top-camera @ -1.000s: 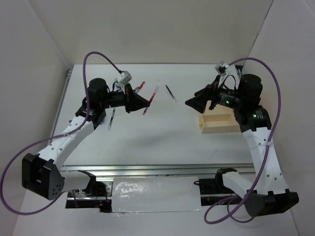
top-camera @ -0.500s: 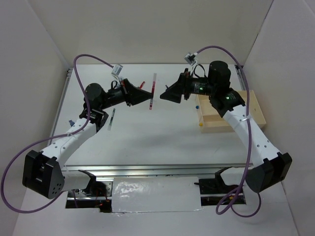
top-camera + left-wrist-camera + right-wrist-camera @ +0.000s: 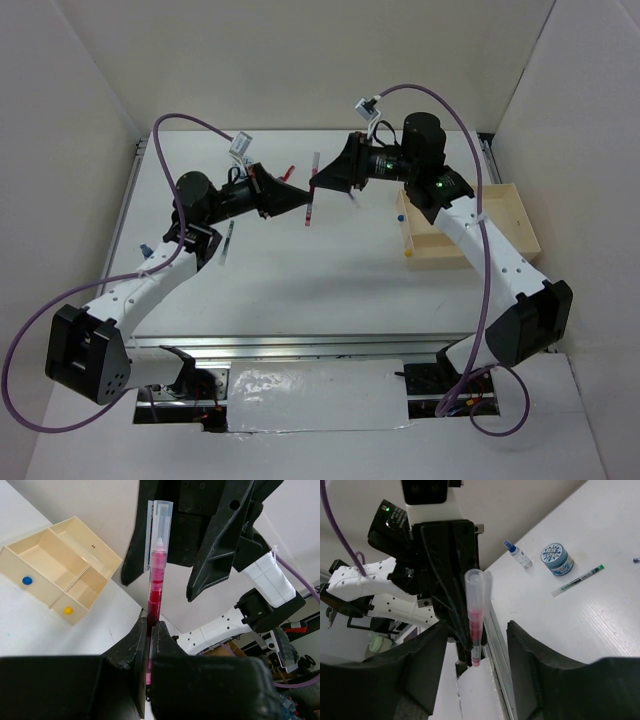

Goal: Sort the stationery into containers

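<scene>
While one red pen (image 3: pixel 156 580) hangs in the air between the two arms, the left jaws are clamped tight on its lower end. The right jaws stand apart on either side of its clear cap, gripping nothing. One green pen (image 3: pixel 577 581), one patterned roll (image 3: pixel 556 558) and one small blue-capped bottle (image 3: pixel 517 554) lie on the bench (image 3: pixel 300 290) near the left arm. One divided tray (image 3: pixel 45 555) sits well apart from the pen. It has one small blue knob (image 3: pixel 27 580) and one small yellow knob on the outside of its wall.

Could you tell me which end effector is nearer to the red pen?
Left. The left end effector grips the red pen; the right end effector straddles its cap, open.
</scene>
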### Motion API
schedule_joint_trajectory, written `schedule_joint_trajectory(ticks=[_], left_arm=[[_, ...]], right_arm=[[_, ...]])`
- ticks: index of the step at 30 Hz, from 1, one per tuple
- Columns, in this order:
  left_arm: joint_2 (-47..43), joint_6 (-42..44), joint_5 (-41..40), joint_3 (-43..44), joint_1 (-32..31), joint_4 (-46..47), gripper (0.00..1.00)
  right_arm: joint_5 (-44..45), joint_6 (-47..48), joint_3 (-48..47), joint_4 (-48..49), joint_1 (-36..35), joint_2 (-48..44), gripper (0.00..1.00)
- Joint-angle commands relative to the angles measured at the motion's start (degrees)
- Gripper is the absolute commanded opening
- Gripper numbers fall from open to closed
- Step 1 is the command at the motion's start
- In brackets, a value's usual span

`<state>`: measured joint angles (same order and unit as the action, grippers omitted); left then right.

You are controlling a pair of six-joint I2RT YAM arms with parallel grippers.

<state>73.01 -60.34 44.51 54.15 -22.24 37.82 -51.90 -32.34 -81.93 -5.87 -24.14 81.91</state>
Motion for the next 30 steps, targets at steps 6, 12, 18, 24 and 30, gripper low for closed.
schedule_joint_trajectory(ticks=[6,12,18,24,30], left_arm=[[-1.56,0.04,-0.48,-0.54,-0.09,2.61,0.00],[-1.56,2.06,-0.83,1.12,0.18,-0.81,0.49],[-0.86,29.13,-2.40,11.81,3.77,-31.79,0.99],[7.66,46.25,-25.06,26.51,4.05,-67.94,0.99],[6.62,46.81,-28.88,22.24,7.38,-67.19,0.99]], right_arm=[[-1.28,-1.41,-4.73,5.60,-1.79,2.64,0.34],[2.41,2.89,-4.64,0.96,-1.18,1.07,0.00],[5.14,17.69,-7.63,-16.57,7.69,-2.53,0.00],[20.31,46.26,-9.66,-42.45,21.14,-2.98,0.00],[35.36,60.87,-9.82,-50.11,37.13,1.93,0.00]])
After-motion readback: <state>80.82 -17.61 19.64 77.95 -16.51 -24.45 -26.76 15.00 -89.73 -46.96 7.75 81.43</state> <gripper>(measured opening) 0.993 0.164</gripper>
